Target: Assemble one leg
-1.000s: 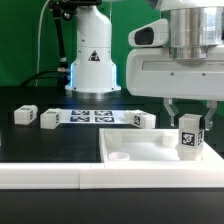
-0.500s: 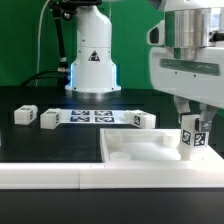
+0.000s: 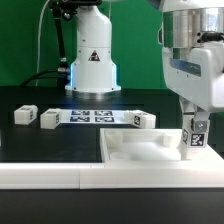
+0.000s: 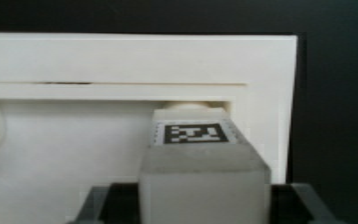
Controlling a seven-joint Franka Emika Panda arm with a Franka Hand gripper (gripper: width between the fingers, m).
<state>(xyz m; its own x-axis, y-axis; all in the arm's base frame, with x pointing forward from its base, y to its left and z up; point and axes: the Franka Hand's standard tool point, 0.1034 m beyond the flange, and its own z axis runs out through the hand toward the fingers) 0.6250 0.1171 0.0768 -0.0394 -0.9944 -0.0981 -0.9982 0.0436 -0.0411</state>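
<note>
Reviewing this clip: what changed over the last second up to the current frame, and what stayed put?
The claw, shut on the leg, turned nearly in place, keeping the leg at about the same height over the large white panel near its right end. Nothing was let go. The loose parts and the marker board behind the panel did not move.

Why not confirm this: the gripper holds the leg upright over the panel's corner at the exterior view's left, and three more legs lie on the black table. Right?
Wrong side. The gripper holds the leg upright over the panel at its corner on the exterior view's right, as the exterior view shows. The rest stands: three more legs lie on the black table.
</note>
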